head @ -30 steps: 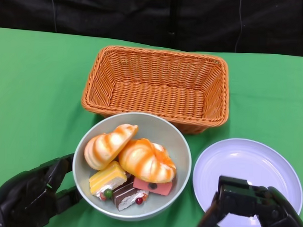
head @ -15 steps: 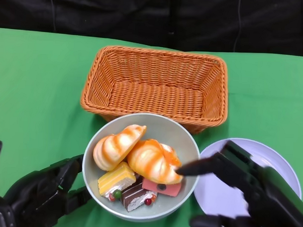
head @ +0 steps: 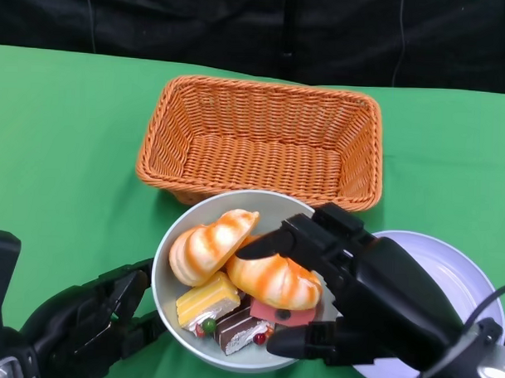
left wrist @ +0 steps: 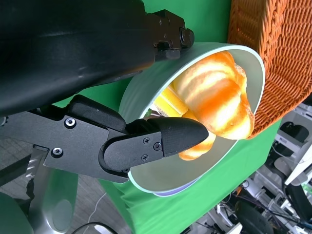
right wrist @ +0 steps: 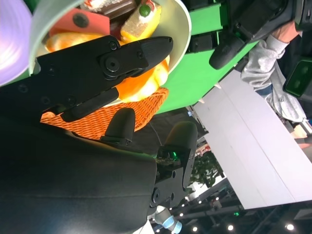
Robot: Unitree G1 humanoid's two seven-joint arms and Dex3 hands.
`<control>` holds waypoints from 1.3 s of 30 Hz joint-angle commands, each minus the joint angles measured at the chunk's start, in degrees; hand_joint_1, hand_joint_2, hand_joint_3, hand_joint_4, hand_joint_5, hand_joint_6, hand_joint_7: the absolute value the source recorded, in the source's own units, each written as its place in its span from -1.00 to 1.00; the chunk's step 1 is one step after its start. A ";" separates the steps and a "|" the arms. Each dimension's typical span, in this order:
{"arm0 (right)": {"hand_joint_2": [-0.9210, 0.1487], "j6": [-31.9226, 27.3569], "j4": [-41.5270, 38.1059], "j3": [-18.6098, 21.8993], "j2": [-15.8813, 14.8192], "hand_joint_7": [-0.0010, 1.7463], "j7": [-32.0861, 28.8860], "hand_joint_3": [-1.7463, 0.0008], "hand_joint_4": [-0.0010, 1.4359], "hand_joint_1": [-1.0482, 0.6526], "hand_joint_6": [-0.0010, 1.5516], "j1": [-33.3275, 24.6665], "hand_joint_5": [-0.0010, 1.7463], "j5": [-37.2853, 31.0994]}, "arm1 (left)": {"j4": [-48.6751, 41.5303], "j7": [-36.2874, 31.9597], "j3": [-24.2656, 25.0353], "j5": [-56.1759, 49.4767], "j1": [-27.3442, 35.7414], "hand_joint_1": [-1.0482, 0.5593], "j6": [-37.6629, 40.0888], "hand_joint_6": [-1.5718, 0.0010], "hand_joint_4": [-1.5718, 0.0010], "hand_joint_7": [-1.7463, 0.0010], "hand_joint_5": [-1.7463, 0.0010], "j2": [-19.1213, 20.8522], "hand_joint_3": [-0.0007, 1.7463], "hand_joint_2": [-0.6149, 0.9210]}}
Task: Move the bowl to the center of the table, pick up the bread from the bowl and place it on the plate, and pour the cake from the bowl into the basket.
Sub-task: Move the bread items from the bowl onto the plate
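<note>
A grey-green bowl sits in front of the basket, holding two orange-striped breads and several cake pieces. My left hand rests open against the bowl's left rim; in the left wrist view its thumb lies in front of the bowl wall. My right hand hangs over the bowl's right side with fingers spread above the right bread and thumb low by the near rim, not closed on it. The other bread leans on the left. In the right wrist view the fingers lie across the bread.
An empty orange wicker basket stands just behind the bowl, nearly touching it. A white plate lies to the right, partly under my right forearm. Green cloth covers the table. A person's sleeve shows beside the table.
The bowl has slid to the right with my left hand against its rim. My right hand has moved from over the plate and reached left over the bowl to the right bread.
</note>
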State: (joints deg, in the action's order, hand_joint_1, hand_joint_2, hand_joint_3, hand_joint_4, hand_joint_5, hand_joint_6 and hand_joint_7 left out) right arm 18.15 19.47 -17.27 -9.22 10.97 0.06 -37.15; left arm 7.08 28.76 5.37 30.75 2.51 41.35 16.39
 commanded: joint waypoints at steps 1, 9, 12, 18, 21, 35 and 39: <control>-0.81 -2.10 -2.64 -1.63 0.39 0.13 -2.28 0.96 -1.00 -0.31 -0.96 2.28 0.43 -3.97 | -0.66 -0.98 0.29 -1.16 0.05 -0.69 -1.16 1.00 0.94 1.00 0.97 0.13 -0.25 1.00; -0.89 -1.97 -11.63 -3.48 -0.90 0.05 -8.61 0.96 -1.00 -0.31 -0.98 6.61 0.31 -8.71 | -2.37 -3.49 0.15 -3.83 -0.84 -0.66 -3.75 0.92 0.83 0.97 0.91 -1.28 -0.26 1.00; -0.93 -1.76 -13.94 -3.78 -1.38 -0.07 -10.15 0.98 -1.00 -0.31 -0.94 7.24 0.21 -9.04 | -2.30 -3.76 -0.06 -4.92 -0.85 -0.65 -4.54 0.89 0.79 0.96 0.88 -1.47 -0.28 1.00; -0.98 -1.50 -16.82 -4.78 -2.11 -0.26 -12.72 0.99 -1.00 -0.32 -0.84 8.02 0.11 -9.98 | -1.49 -3.71 -0.60 -6.25 -0.05 -0.65 -6.15 0.86 0.74 0.96 0.85 -1.62 -0.29 1.00; -1.00 -1.75 -17.64 -5.33 -2.44 -0.37 -13.26 0.99 -1.00 -0.33 -0.79 8.25 0.09 -10.30 | -1.11 -3.47 -0.59 -6.43 0.34 -0.65 -6.71 0.84 0.74 0.95 0.84 -1.93 -0.31 1.00; -1.00 -3.86 -25.58 -8.42 -2.62 -0.67 -14.87 0.95 -0.94 -0.34 -0.63 10.27 -0.06 -11.49 | 1.40 -5.35 -0.95 -8.23 1.96 -0.65 -8.75 0.80 0.70 0.96 0.78 -3.41 -0.33 1.00; -1.00 -4.84 -32.95 -10.38 -0.90 -0.74 -19.02 0.96 -0.88 -0.33 -0.57 13.24 -0.11 -12.90 | 1.06 -6.44 -0.93 -9.09 1.96 -0.62 -9.56 0.75 0.66 0.94 0.74 -4.21 -0.30 1.00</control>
State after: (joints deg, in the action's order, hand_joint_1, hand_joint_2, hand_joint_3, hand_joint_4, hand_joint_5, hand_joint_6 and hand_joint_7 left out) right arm 14.12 -10.81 -27.12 -9.95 -7.14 12.82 -49.18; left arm 7.95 23.22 4.34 22.30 4.09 32.80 11.99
